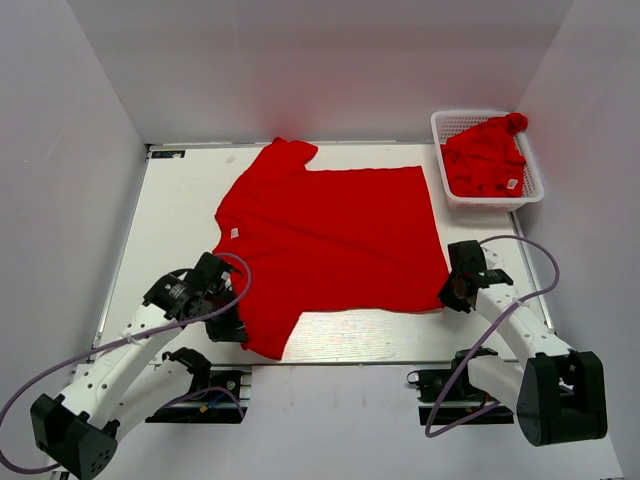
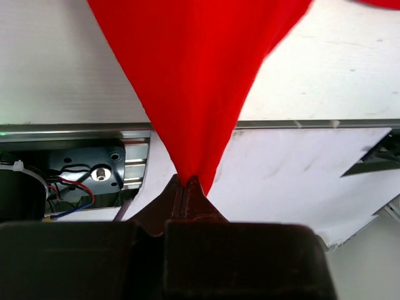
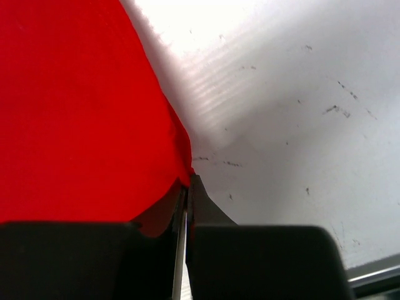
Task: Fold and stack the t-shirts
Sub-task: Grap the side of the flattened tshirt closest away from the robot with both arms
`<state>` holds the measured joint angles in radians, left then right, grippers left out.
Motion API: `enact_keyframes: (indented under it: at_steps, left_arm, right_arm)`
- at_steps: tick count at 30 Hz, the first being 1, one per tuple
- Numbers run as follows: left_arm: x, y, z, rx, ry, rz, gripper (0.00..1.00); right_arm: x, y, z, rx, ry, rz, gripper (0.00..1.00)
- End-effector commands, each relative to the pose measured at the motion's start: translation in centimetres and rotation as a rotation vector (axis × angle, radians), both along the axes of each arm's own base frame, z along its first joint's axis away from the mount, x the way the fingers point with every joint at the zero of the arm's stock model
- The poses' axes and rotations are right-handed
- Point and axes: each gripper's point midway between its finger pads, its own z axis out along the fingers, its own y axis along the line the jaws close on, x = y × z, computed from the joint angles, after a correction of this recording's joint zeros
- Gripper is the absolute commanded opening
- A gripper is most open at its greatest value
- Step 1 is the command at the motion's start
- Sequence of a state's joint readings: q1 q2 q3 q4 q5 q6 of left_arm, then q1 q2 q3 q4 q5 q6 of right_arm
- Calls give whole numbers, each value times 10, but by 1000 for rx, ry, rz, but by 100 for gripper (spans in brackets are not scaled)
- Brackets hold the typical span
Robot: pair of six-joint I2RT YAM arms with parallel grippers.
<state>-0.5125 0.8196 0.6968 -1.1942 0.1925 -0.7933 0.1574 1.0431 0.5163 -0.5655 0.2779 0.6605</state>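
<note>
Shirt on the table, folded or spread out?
Spread out. The t-shirt lies open on the table, both sleeves showing, no fold; left gripper and right gripper are shut on its near edge.

A: Surface specification?
B: A flat white table (image 1: 180, 230), matte, with faint scuff marks. A metal rail (image 1: 350, 362) runs along its near edge.
A: Enclosure?
B: 3 plain white panels: left wall (image 1: 60, 150), back wall (image 1: 320, 60), right wall (image 1: 590, 100), closing the table on 3 sides. Lighting is even and diffuse; shadows are soft.
</note>
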Motion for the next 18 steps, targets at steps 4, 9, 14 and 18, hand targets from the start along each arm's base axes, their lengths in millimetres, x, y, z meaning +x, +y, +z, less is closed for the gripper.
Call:
enact_keyframes:
  at_steps: [4,9,14,18]
  left_arm:
    - [21,-12,24,-34,-84,-48,0]
    - [81,-25,49,-20,-247,-11,0]
    - [126,-16,67,98,-337,47,0]
    - [148,-9,63,207,-326,64,0]
  right_arm:
    - [0,-1,8,-18,23,32,0]
    - [14,-3,20,-43,-10,59,0]
    - [29,-7,35,-83,-41,85,0]
    - [38,-8,37,-105,-24,121,0]
